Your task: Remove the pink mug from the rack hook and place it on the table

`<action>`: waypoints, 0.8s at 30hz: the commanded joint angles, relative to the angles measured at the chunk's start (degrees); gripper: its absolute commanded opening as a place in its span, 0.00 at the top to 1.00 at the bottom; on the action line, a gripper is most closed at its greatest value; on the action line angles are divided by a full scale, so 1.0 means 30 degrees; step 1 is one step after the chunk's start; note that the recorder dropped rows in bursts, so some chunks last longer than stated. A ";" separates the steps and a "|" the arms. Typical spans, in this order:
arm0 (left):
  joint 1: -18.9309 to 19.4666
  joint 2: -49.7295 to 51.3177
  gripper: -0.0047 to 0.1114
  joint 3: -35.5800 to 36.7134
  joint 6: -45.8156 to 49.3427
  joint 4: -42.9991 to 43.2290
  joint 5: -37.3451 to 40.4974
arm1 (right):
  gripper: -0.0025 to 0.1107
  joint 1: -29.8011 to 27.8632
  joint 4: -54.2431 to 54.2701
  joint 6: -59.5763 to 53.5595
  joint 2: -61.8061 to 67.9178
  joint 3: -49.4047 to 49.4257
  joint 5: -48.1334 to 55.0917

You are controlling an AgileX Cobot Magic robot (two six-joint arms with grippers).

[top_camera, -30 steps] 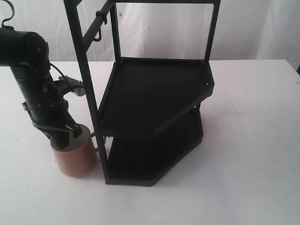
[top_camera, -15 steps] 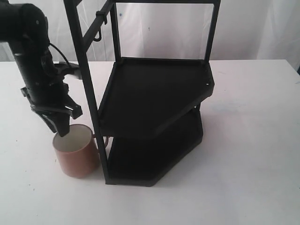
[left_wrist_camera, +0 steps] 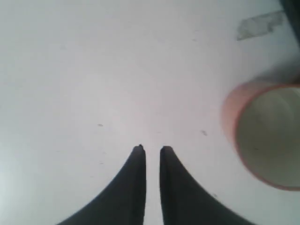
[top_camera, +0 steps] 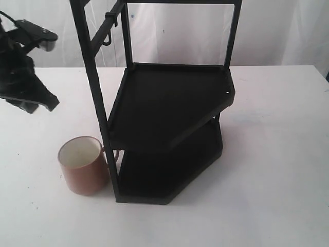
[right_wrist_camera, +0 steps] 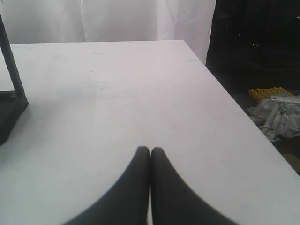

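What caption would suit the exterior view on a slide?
Pink mug upright on the white table beside the black rack; left arm hovers apart from it.

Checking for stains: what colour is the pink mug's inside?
Cream-white inside the pink mug, clearest in the exterior view.

You've got a white curtain hanging across the back, creased and softly lit; beside it a dark gap opens, a yellow object and crumpled pale clutter lying down there
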 commanded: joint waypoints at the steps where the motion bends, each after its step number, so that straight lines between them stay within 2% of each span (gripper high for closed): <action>1: 0.0086 -0.2517 0.96 0.3107 -0.4763 0.5355 -0.2354 | 0.98 -0.0129 -0.0058 0.0038 0.0044 -0.0148 -0.0143; 6: 0.1667 -0.3872 0.96 0.7382 -0.9909 0.9477 -0.4393 | 0.98 -0.0129 -0.0058 0.0038 0.0044 -0.0148 -0.0143; 10: 0.3382 -0.5373 0.96 1.0849 -1.2638 0.9772 -0.7083 | 0.98 -0.0129 -0.0058 0.0038 0.0044 -0.0148 -0.0143; 16: 0.3487 -1.0805 0.96 1.2994 -1.2551 0.9806 -0.8240 | 0.98 -0.0129 -0.0058 0.0038 0.0044 -0.0148 -0.0143; 21: 0.3487 -1.7285 0.96 1.3812 -1.1303 0.9745 -0.7887 | 0.98 -0.0129 -0.0058 0.0038 0.0044 -0.0148 -0.0143; 24: 0.3487 -2.0717 0.96 1.4233 -1.0570 0.9277 -0.6816 | 0.98 -0.0129 -0.0058 0.0038 0.0044 -0.0148 -0.0143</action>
